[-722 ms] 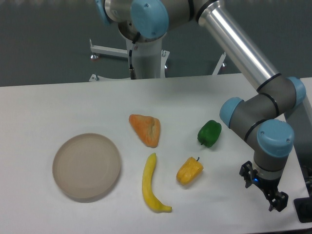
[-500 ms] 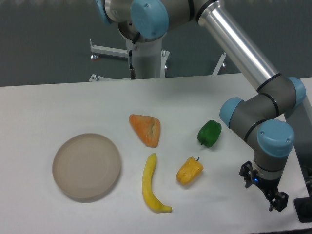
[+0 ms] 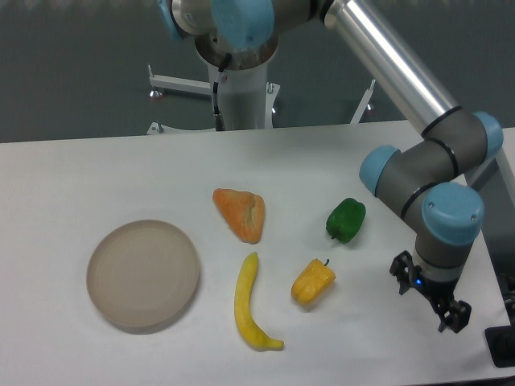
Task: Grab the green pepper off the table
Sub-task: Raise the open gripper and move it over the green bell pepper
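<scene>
Five things on the white tabletop [image 3: 72, 177]: one green pepper [image 3: 346, 219] right of centre, one yellow pepper [image 3: 313, 281] just below and left of it, one banana [image 3: 250, 304], one orange wedge-shaped piece [image 3: 241, 213], one round beige plate [image 3: 143, 274] at left, each apart from the others. One arm only, with its fingers [image 3: 453, 315] well above the tabletop's right side, well apart from the green pepper, holding nothing, spread apart with a clear gap between.
</scene>
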